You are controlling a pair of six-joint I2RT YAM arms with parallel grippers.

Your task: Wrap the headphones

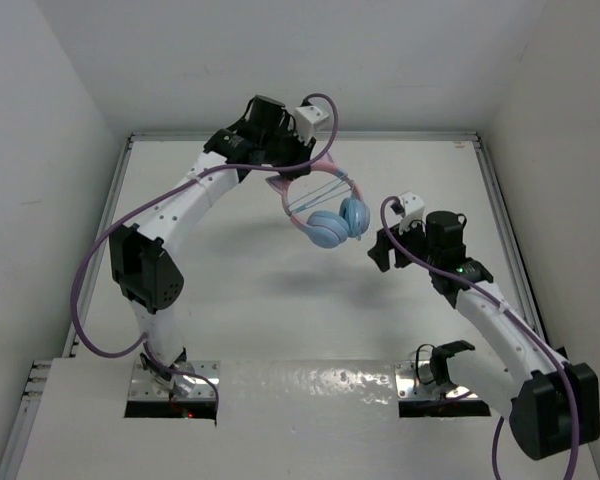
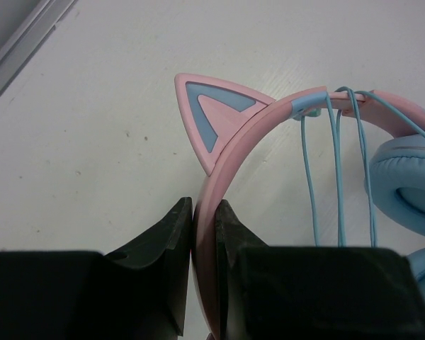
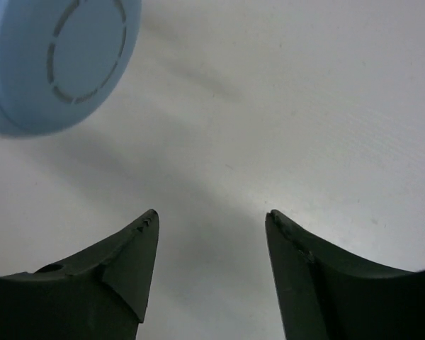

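The headphones (image 1: 330,215) hang in the air above the middle of the table, pink cat-ear headband up, light blue ear cups down. The thin teal cable (image 1: 320,190) runs in several turns across the headband. My left gripper (image 1: 280,172) is shut on the headband (image 2: 230,170) just below one cat ear (image 2: 209,113); the cable loops (image 2: 338,163) show to the right. My right gripper (image 1: 382,250) is open and empty, just right of the ear cups and apart from them. One blue ear cup (image 3: 53,60) shows at the top left of the right wrist view, beyond my right gripper (image 3: 211,216).
The white table (image 1: 280,300) has a raised metal rim (image 1: 490,190) along its back and sides. Thick purple robot cables (image 1: 90,290) loop beside both arms. The arm bases sit at the near edge.
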